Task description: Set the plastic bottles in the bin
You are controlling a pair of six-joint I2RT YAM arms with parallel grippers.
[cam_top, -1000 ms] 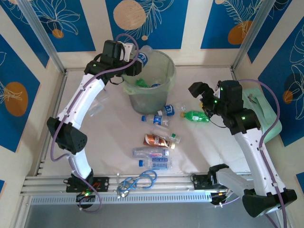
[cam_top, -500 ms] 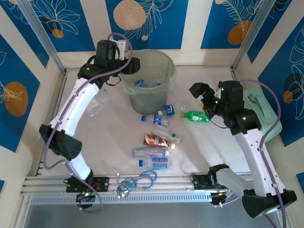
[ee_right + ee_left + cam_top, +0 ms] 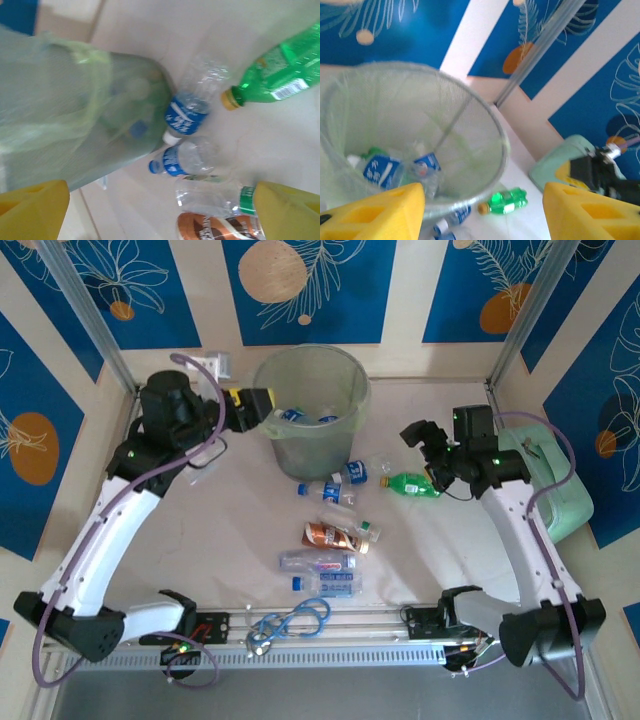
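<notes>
1. Left tool [image 3: 256,402] has pulled back from over the round translucent pale-green plastic bin [image 3: 352,410] to just left of its rim.
2. The crushed clear blue-labelled plastic bottle [image 3: 293,415] it held now lies inside the bin.
3. Its jaws now stand apart, empty.
4. Right arm [image 3: 520,520] has re-posed slightly.

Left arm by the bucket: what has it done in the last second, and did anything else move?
The left tool let go of a blue-labelled bottle into the bin, then drew back to the left, empty. The right tool barely shifted and is open near the green bottle. The other loose bottles stayed put.
</notes>
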